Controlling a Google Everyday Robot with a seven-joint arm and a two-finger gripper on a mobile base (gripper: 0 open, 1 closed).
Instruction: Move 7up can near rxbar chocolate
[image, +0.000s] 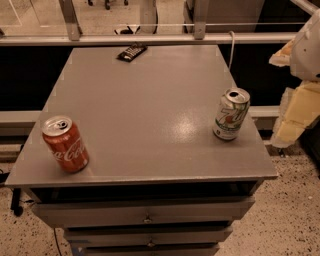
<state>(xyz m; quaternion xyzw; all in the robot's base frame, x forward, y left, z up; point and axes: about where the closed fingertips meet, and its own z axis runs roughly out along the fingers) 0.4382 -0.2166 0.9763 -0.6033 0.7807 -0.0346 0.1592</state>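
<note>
The 7up can (231, 114) stands upright near the right edge of the grey table top (150, 110); it is white and silver with green lettering. The rxbar chocolate (131, 52), a flat dark bar with white lettering, lies at the far edge of the table, left of centre. My gripper (298, 112) is at the right edge of the view, off the table and to the right of the 7up can, not touching it. Only part of the gripper shows.
A red cola can (65, 144) stands upright at the front left corner of the table. Drawers (147, 215) sit below the top. A rail and glass partition (150, 37) run behind the table. A white cable (231, 47) hangs at the far right corner.
</note>
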